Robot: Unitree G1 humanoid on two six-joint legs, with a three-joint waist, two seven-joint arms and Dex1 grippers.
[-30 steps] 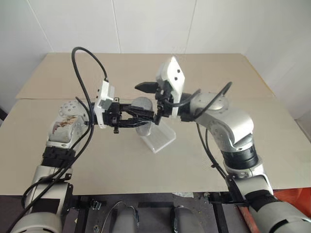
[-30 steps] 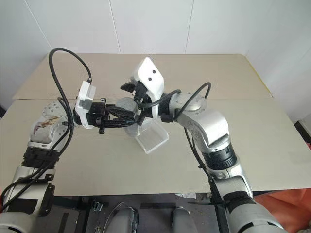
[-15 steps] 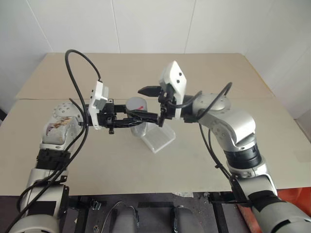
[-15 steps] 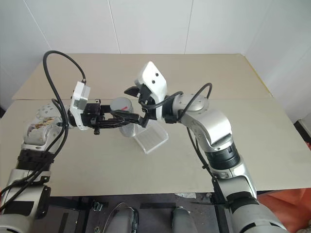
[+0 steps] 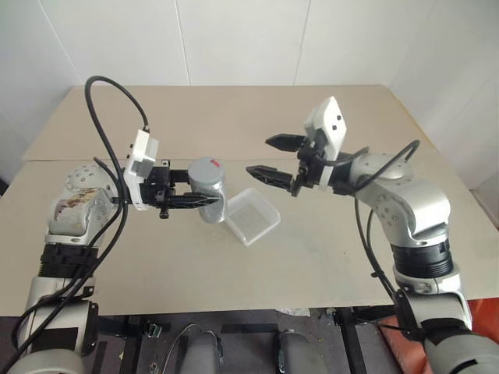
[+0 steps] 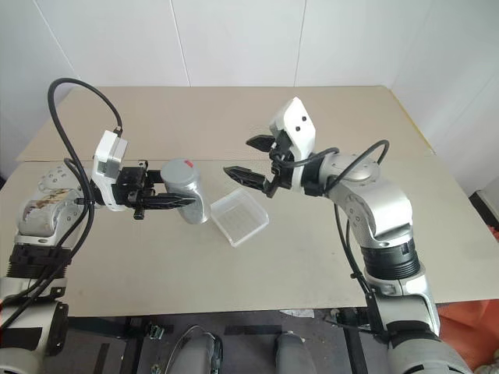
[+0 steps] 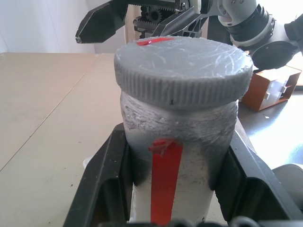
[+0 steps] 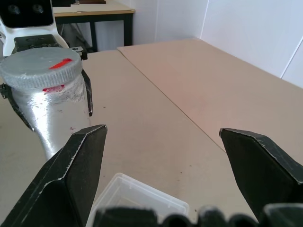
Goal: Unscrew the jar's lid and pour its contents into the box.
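Black plastic fingers [image 7: 102,189] of my left gripper [image 5: 195,201] are clamped on the jar [image 5: 209,190], one on each side of its body, holding it above the table [image 5: 327,257] just left of the box [image 5: 252,216]. The jar is silvery-grey and scuffed, with a strip of red tape down its side; I can read no writing or brand on it. Its lower end is cut off in the left wrist view and partly hidden behind the fingers. The lid [image 7: 182,66] sits on the jar: grey, round, ribbed around the rim, with a small red mark on top. I cannot make out the contents, since the jar wall is opaque.

My right gripper [image 5: 273,158] has its two black tapered fingers spread wide apart with nothing between them, pointing toward the jar from the right, apart from it. The box lies on the table below and between the grippers: clear plastic, shallow, square with rounded corners; whether anything lies inside I cannot tell. The table surface is matte beige board with a seam running across it.
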